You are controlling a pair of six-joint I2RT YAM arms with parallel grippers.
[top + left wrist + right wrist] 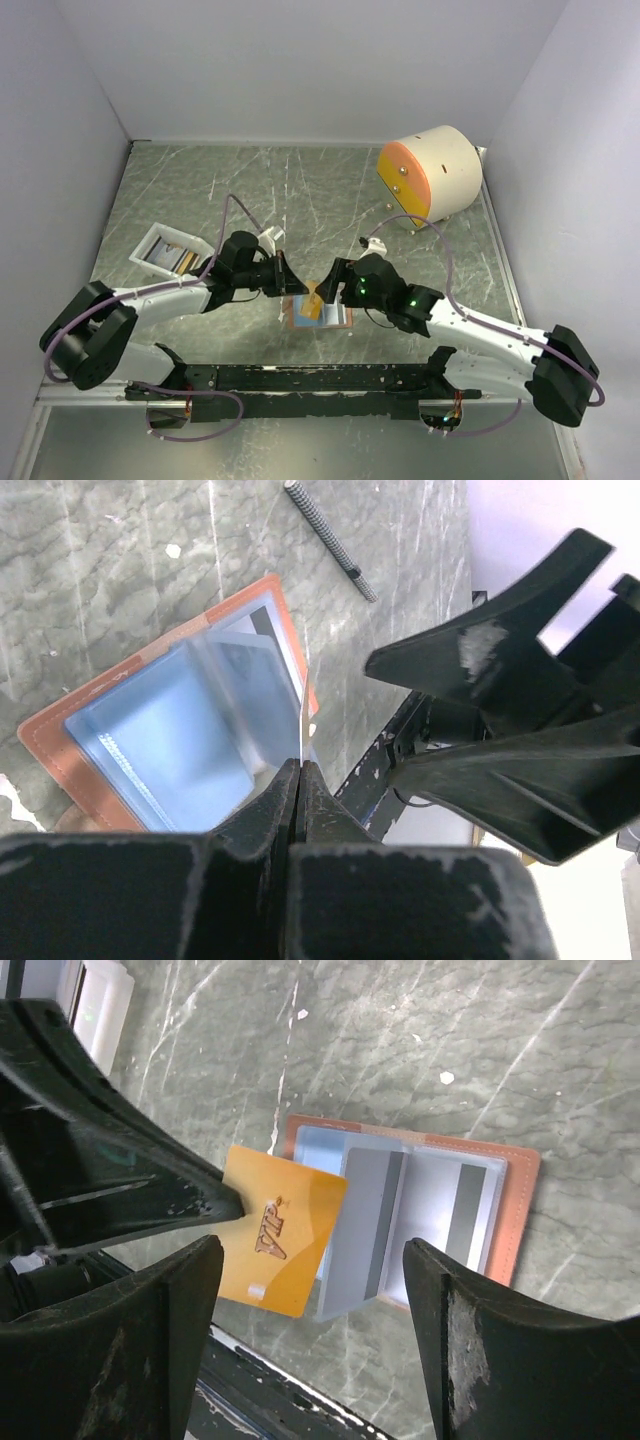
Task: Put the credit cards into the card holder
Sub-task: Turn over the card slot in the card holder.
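1. Table (300,190): grey marbled top. Both arms reach in from the near edge twd the centre.
2. R gripper (310,1258): fingers spread wide, nothing clamped. It hangs over the card holder, and the orange card + a sleeve show in the gap below.
3. L gripper (300,776): tips pressed together on the orange card (285,1235). The card shows as a thin edge-on line in the L wrist view. In the R wrist view the fingertip sits at the card's upper-left corner.
4. Orange card: gold "VIP" print, tilted, its far side overlapping the nearest clear sleeve. Can't tell if any part is inside a pocket.
5. Card holder (517,1210): salmon-brown, lying open on the table btwn the two grippers, at the near-centre of the table.
6. Clear sleeves (430,1205) fill the inside of the holder, and one leaf stands lifted off the rest. Two striped cards (465,1215) sit in the sleeves: one w/ a dark stripe, one w/ a grey stripe.
7. Threaded rod (325,535): lies on the table past the holder, apart from it.
8. White tray (150,243): further back on the L side, beside the L arm. It holds flat items (178,262), dark + amber, too small to tell more.
9. Cream cylinder (450,165): lies on its side at the far R corner, orange face twd the centre.
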